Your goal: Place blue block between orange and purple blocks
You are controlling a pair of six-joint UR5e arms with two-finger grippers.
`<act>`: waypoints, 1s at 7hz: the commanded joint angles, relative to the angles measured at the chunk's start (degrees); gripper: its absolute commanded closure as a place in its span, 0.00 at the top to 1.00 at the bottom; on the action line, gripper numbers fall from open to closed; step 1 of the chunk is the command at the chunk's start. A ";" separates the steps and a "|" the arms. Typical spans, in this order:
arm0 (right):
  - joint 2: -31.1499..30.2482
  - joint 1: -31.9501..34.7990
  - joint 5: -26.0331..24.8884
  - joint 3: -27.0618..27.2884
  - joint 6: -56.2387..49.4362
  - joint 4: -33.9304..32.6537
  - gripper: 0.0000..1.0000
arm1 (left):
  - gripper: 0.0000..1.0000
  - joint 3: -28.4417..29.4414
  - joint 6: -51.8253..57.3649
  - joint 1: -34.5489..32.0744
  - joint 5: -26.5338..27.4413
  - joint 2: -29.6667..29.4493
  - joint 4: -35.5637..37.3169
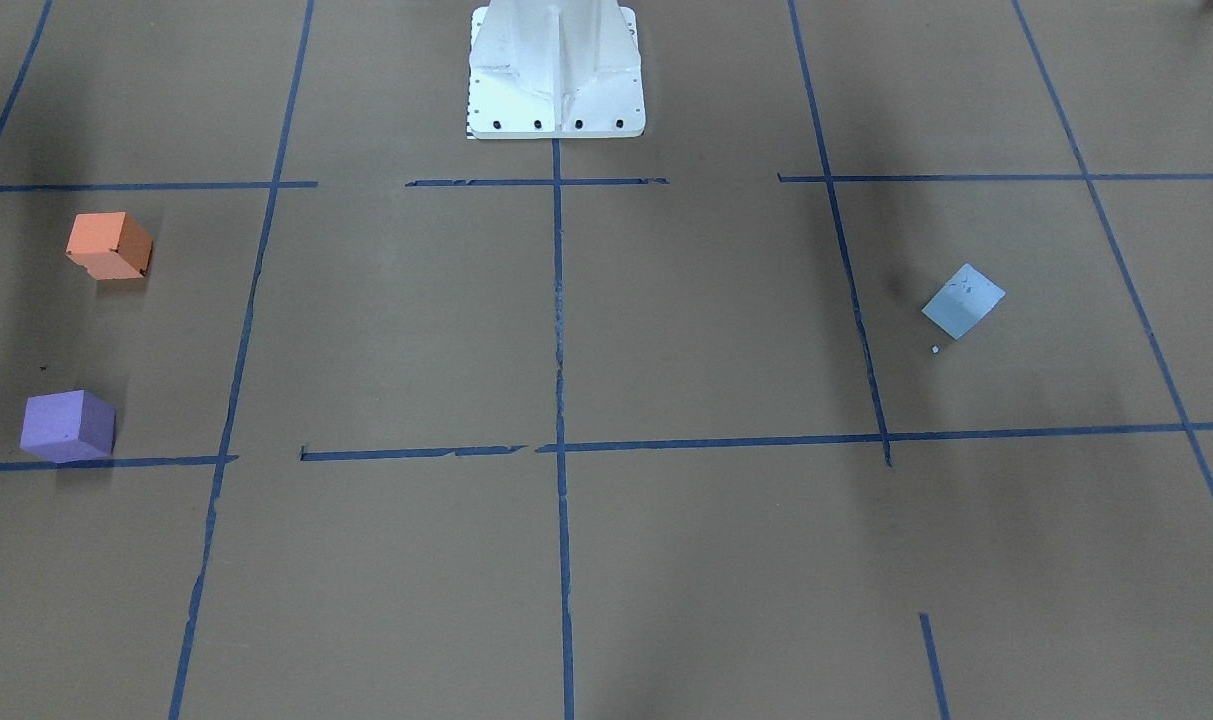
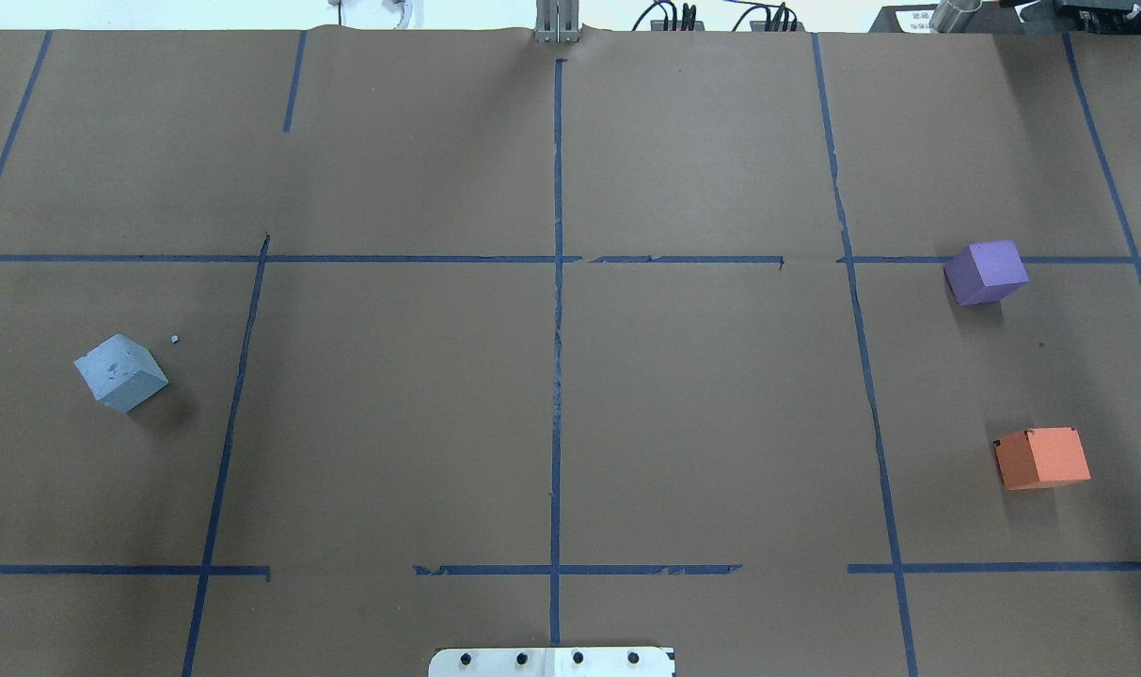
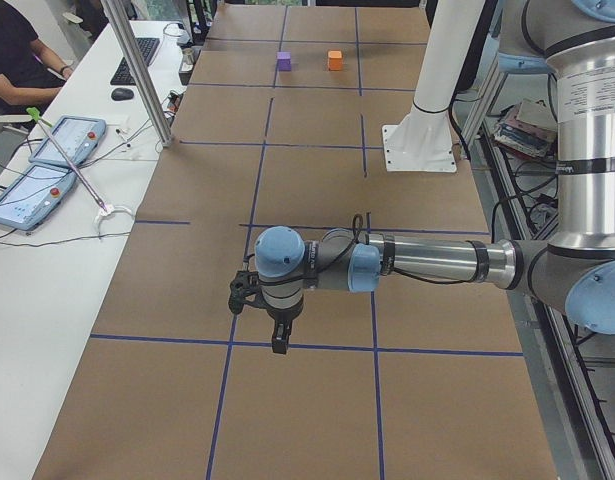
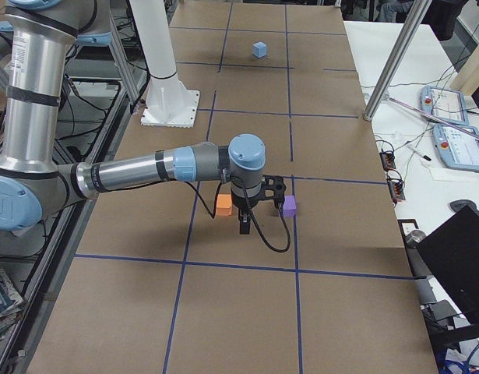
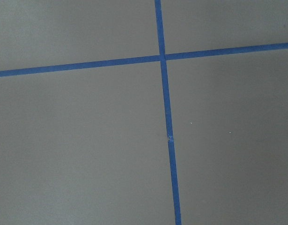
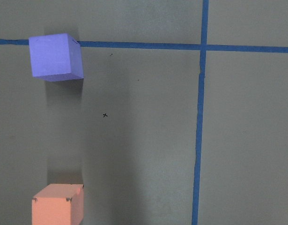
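Closest to the overhead camera, the robot's white base plate (image 2: pixel 551 661) sits at the near edge of the counter (image 2: pixel 702 414), which is covered in brown paper and gridded with blue tape (image 2: pixel 557 376).

A little further out, on the robot's right, the orange block (image 2: pixel 1042 458) rests flat on the paper. The blue block (image 2: pixel 120 372) lies at about the same depth or slightly beyond, but far over on the robot's left. It is turned corner-on to the tape grid, its top face is pitted, and a tiny white speck (image 2: pixel 174 339) lies just beside it. It is well apart from the other two blocks, with the whole middle of the counter between.

Further still, the purple block (image 2: pixel 986 272) sits on the right side against a cross line of tape. It is beyond the orange block, and a bare strip of paper separates the two.

The left hand (image 3: pixel 278 340) shows only in the left side view. It hangs pointing down near a tape line, and I cannot tell whether its fingers are apart or together. The right hand (image 4: pixel 244 222) shows only in the right side view, pointing down in front of the gap between the orange and purple blocks. How its fingers stand cannot be told either.
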 commanded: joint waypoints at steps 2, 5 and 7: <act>-0.06 0.00 -0.10 0.26 -0.02 0.02 1.00 | 1.00 -1.34 0.31 1.14 -0.77 1.82 -3.05; -0.06 -0.09 -0.10 0.09 -0.02 -0.07 1.00 | 1.00 -0.04 -4.70 16.40 -2.36 -2.99 -18.49; -0.06 -0.09 -0.10 0.09 -0.02 -0.07 1.00 | 1.00 0.06 -4.52 23.97 -2.27 -6.51 -18.98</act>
